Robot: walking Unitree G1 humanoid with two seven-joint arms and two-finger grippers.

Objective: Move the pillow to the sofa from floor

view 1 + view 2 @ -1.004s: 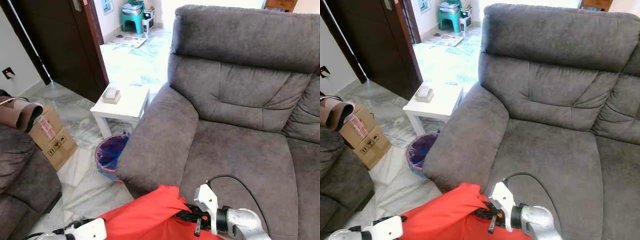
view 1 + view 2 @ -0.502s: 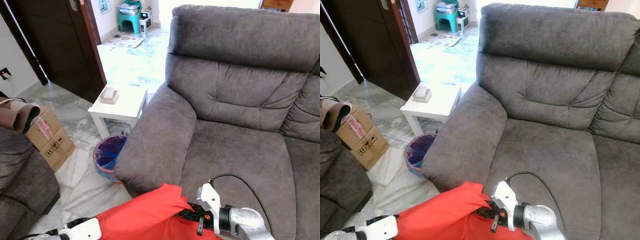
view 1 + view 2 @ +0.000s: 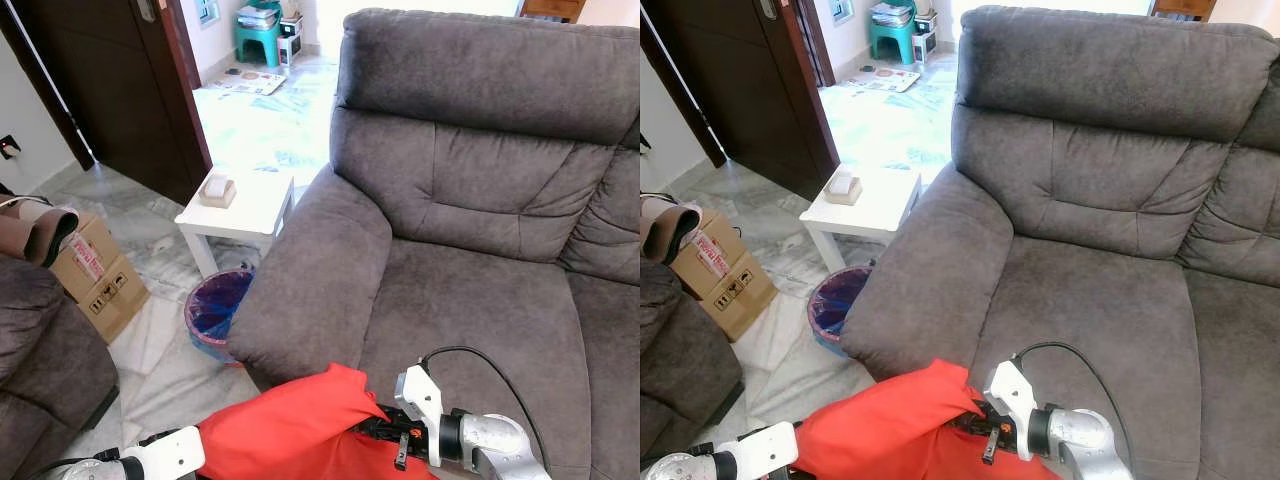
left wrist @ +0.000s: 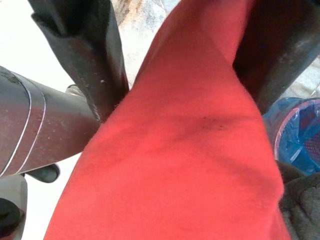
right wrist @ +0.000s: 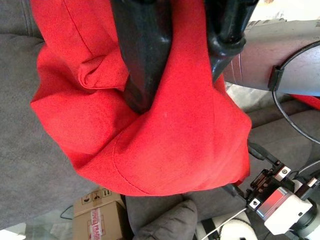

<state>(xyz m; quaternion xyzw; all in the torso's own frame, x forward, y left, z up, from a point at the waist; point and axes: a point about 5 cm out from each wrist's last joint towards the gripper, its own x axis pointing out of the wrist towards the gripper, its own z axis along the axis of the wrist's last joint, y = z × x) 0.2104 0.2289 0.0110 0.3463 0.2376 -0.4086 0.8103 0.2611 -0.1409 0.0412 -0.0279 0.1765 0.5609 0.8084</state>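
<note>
Red pillow (image 3: 290, 430) sat at the bottom centre of the head views, held up between both arms in front of the grey sofa (image 3: 470, 230). The left gripper (image 4: 170, 65) had its fabric between two wide-open black fingers, and the right gripper (image 5: 175, 65) was clenched on the opposite corner. A white side table (image 3: 240, 205) stood left of the armrest.
</note>
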